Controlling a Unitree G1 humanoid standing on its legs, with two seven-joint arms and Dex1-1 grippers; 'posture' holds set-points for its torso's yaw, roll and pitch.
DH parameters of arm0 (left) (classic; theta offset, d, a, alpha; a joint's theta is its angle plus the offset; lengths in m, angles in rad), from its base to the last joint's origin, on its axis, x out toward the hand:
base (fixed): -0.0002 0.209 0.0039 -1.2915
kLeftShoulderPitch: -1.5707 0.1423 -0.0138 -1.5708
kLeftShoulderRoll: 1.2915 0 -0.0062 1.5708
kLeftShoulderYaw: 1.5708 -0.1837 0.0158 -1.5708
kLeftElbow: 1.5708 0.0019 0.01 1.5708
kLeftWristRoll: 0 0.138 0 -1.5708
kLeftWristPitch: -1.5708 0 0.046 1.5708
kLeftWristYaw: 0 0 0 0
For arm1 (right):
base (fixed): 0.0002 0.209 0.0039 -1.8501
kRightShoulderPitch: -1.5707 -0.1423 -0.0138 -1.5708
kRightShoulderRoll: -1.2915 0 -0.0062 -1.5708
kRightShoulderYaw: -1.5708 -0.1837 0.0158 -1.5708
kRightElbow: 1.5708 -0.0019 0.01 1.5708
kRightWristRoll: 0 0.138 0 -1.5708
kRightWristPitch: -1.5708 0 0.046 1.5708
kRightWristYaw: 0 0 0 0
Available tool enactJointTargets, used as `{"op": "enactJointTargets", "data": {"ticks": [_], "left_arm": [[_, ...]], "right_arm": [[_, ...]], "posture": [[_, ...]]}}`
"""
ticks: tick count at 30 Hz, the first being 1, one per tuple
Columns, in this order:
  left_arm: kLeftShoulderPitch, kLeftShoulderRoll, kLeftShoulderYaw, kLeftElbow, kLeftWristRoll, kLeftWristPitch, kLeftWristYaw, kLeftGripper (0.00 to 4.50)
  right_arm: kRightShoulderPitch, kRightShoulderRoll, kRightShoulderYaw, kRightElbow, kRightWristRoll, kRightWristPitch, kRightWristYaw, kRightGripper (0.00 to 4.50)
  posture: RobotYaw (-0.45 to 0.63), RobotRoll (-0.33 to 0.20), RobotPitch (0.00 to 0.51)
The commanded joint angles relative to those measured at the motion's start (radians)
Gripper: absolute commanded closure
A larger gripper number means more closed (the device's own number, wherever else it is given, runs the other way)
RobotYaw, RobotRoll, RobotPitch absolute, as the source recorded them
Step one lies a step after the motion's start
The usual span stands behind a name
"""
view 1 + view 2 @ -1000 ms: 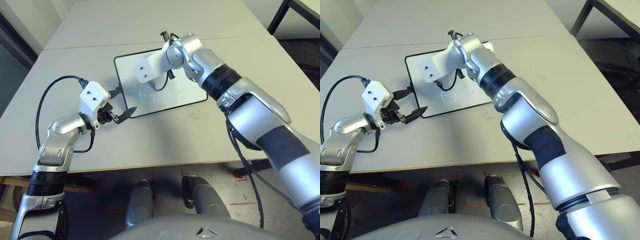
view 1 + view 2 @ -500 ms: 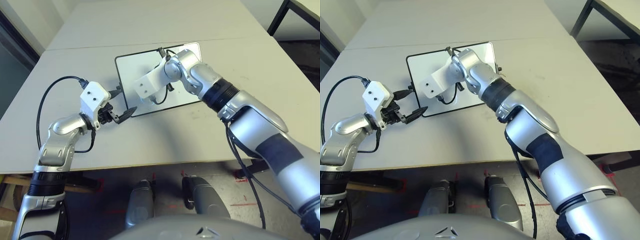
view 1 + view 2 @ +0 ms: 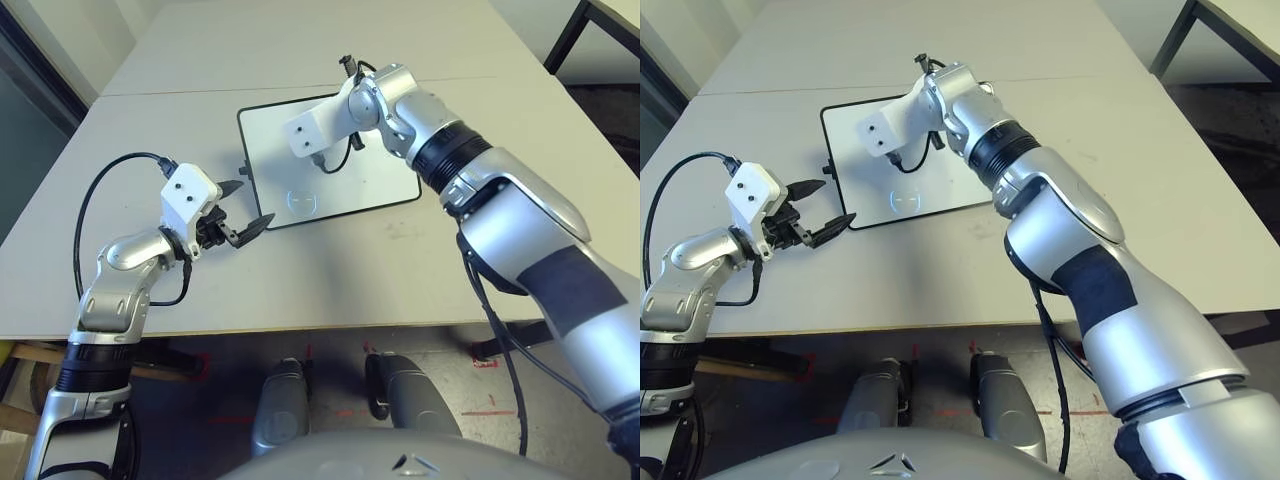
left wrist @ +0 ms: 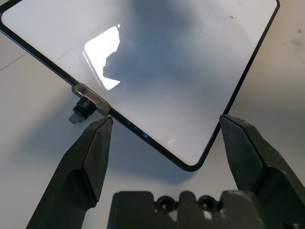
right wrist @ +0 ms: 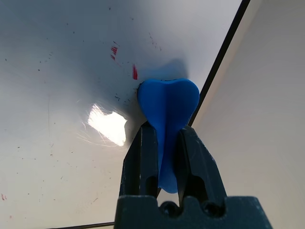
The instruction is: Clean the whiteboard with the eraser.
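One table (image 3: 330, 270), grey, carrying the whiteboard (image 3: 370, 185) tilted near its centre. Whole picture shifted slightly against a second ago, so camera moved; board itself judged unmoved. Two silver arms over the table. Right arm (image 3: 470, 180) now reaching farther across the board than a second ago, wrist block nearer the far edge, more bare white surface exposed on the near side. Left arm (image 3: 120, 275) unchanged in place, just beside the board's near left corner.

Board surface in the head views: glossy, one lamp reflection, no marks legible. Right wrist view adds what the head views lack: small red flecks and one short red dash (image 5: 134, 71) left on the white, close by the black frame (image 5: 224, 52). Left wrist view adds the small black side knob (image 4: 82, 109) on the frame edge, and the rounded corner lying between the fingers.

Left gripper (image 4: 164, 129): fingers (image 4: 93, 152) spread wide, nothing between them, hovering just off the board's edge.

Right gripper (image 5: 163, 143): fingers (image 5: 143, 152) closed tight on the eraser (image 5: 167, 100), blue, its broad lobed end pressed against the board just beside the frame, touching the red dash area.
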Motion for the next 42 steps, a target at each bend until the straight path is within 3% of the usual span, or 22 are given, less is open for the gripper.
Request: {"op": "enactJointTargets", "data": {"ticks": [1, 17, 25, 35, 42], "left_arm": [[0.008, 0.006, -0.009, -0.008, 0.004, 0.003, -0.007, 0.00], [0.011, 0.001, -0.012, 0.001, 0.008, -0.002, -0.007, 0.00], [0.004, -0.006, -0.017, 0.011, 0.011, -0.009, -0.006, 0.00], [-0.041, -0.017, -0.039, 0.063, 0.017, -0.034, -0.020, 0.00], [-0.068, -0.024, -0.055, 0.096, 0.019, -0.053, -0.025, 0.00]], "right_arm": [[0.012, -0.003, 0.009, -0.001, 0.001, -0.011, 0.028, 4.19], [0.190, -0.033, 0.048, -0.300, -0.026, 0.016, 0.194, 4.19], [0.186, -0.070, 0.027, -0.349, -0.024, 0.026, 0.233, 4.19], [0.274, -0.304, -0.074, -0.750, 0.115, 0.106, 0.639, 4.19], [0.395, -0.500, -0.151, -0.857, 0.157, 0.276, 0.808, 4.19]], "posture": [[0.02, 0.000, 0.122], [0.02, 0.000, 0.126], [0.01, 0.000, 0.121], [-0.03, 0.000, 0.111], [-0.06, 0.000, 0.106]]}}
